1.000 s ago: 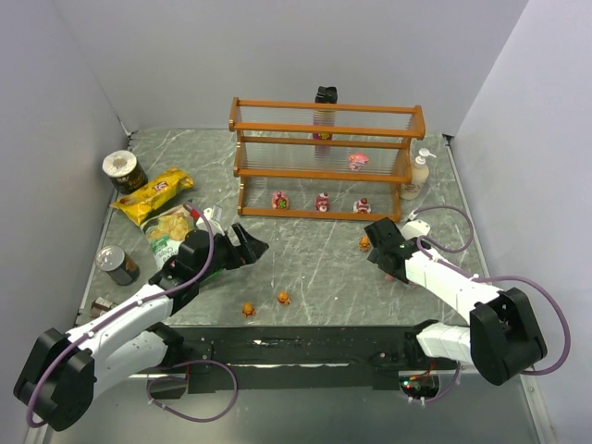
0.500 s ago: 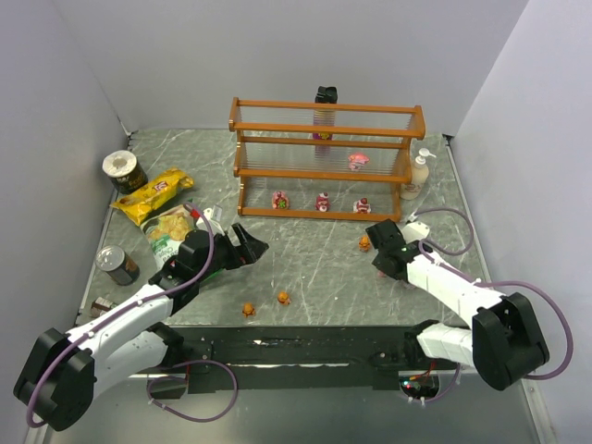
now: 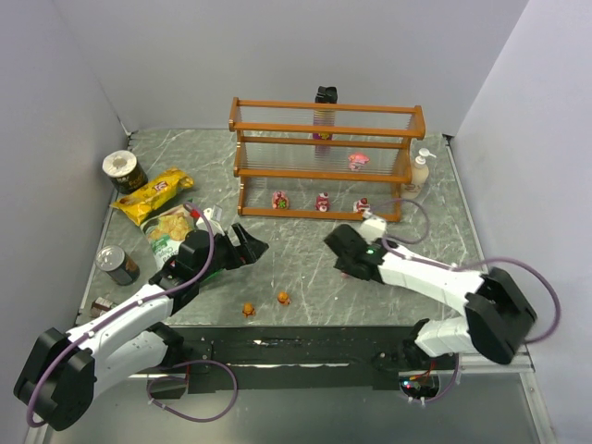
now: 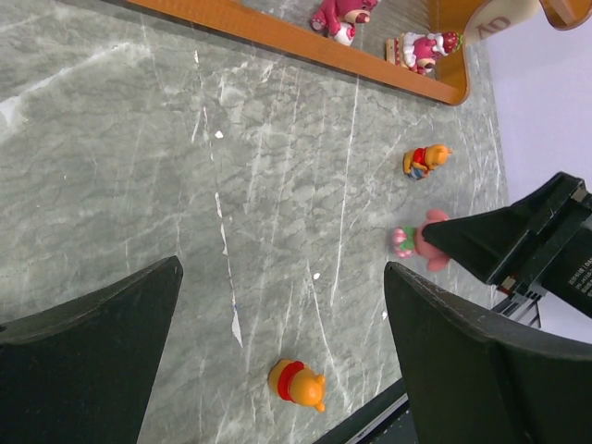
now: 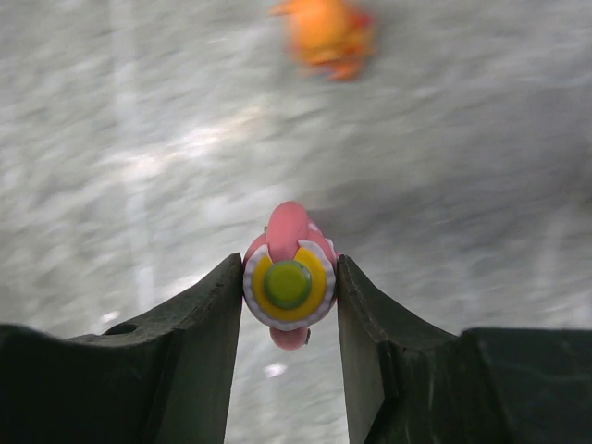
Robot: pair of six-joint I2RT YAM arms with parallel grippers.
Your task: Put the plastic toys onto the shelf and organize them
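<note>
My right gripper (image 5: 289,265) is shut on a pink toy with a yellow and green disc (image 5: 289,282), gripped at the fingertips. The left wrist view shows that toy (image 4: 413,240) low over the table at the gripper's tip. In the top view the right gripper (image 3: 344,252) is mid-table, in front of the shelf (image 3: 324,215). A blurred orange toy (image 5: 324,32) lies just beyond it. My left gripper (image 3: 250,248) is open over bare table, with an orange toy (image 4: 296,384) lying below its fingers. Two orange toys (image 3: 248,309) (image 3: 283,298) lie near the front edge. Pink toys (image 3: 322,202) stand on the shelf's lower tiers.
Two chip bags (image 3: 153,192) (image 3: 171,236) and cans (image 3: 123,168) (image 3: 117,264) sit at the left side. A lotion bottle (image 3: 421,171) stands by the shelf's right end. A black object (image 3: 326,94) stands behind the shelf. Walls close in on three sides.
My right gripper has closed on the pink toy and swung left with it, from the right side toward mid-table. The left arm has not moved.
</note>
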